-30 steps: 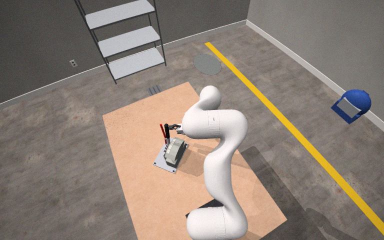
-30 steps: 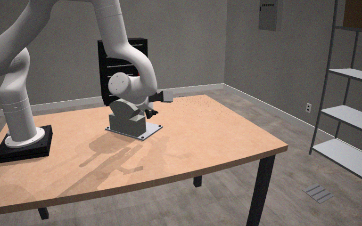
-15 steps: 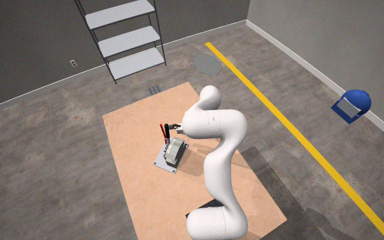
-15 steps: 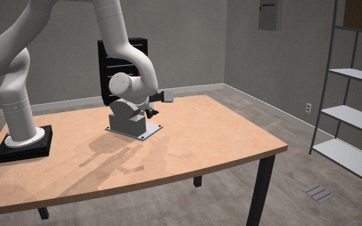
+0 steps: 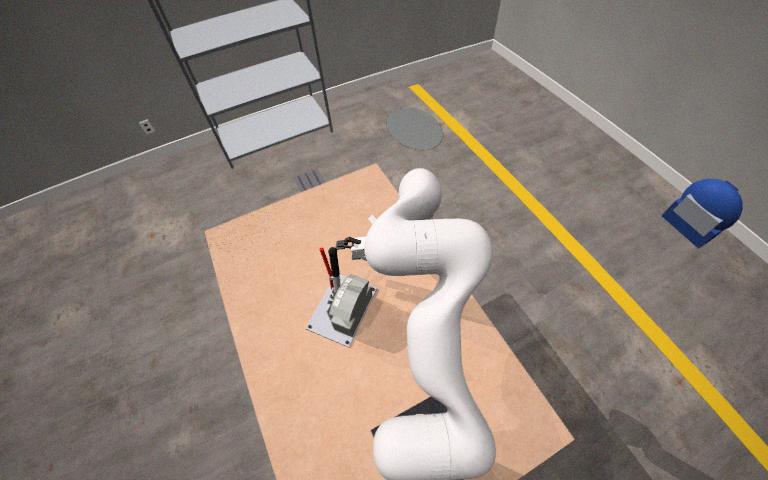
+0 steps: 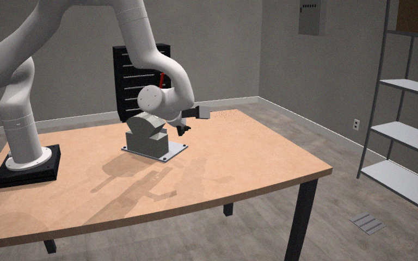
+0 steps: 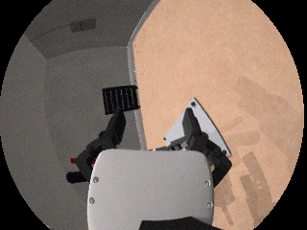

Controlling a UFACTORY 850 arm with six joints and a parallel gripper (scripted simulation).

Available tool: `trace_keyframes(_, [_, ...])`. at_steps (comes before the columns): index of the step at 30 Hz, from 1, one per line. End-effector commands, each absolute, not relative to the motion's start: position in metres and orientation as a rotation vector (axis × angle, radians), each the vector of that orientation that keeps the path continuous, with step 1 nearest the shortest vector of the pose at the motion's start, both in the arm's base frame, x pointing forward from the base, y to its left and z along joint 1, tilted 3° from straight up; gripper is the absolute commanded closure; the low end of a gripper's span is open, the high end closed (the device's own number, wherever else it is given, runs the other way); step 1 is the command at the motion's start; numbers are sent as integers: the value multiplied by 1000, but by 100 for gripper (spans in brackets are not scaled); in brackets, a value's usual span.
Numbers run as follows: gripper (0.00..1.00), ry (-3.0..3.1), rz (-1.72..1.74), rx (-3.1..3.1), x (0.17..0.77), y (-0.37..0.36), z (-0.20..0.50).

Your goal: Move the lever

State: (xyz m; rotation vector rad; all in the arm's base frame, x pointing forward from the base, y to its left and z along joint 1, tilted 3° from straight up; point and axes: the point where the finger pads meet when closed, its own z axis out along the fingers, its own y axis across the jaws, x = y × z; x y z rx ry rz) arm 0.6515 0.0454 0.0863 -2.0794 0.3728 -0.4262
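Note:
The lever unit stands on the wooden table (image 5: 266, 266) (image 6: 246, 154) (image 7: 224, 38): a grey housing (image 5: 350, 302) (image 6: 145, 136) on a pale base plate (image 5: 321, 323) (image 6: 176, 148) (image 7: 210, 123). A black handle (image 5: 333, 261) rises from it, with the red bar (image 5: 325, 261) (image 6: 161, 80) close beside it. My gripper (image 5: 347, 243) (image 6: 182, 129) (image 7: 153, 114) is open and empty, lower than the handle's top and just to its side. In the wrist view the red bar (image 7: 73, 161) shows outside the left finger, not between the fingers. The number plates are too small to read.
A metal shelf rack (image 5: 254, 84) (image 6: 397, 126) stands off the table's far end. A black drawer cabinet (image 6: 132, 82) (image 7: 122, 98) is by the wall behind the unit. My arm's base (image 5: 433, 452) (image 6: 27, 164) sits at one end of the table. A blue object (image 5: 710, 206) lies by the right wall.

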Motion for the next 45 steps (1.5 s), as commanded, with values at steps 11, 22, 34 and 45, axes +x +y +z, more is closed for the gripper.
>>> trace_keyframes(11, [0, -247, -441, -2136, 674, 130, 164])
trace_keyframes(22, [0, -1014, -540, -2069, 645, 226, 252])
trace_keyframes(34, [0, -1802, -624, -1783, 602, 294, 336])
trace_keyframes(45, [0, -2285, -462, -1569, 580, 236, 326])
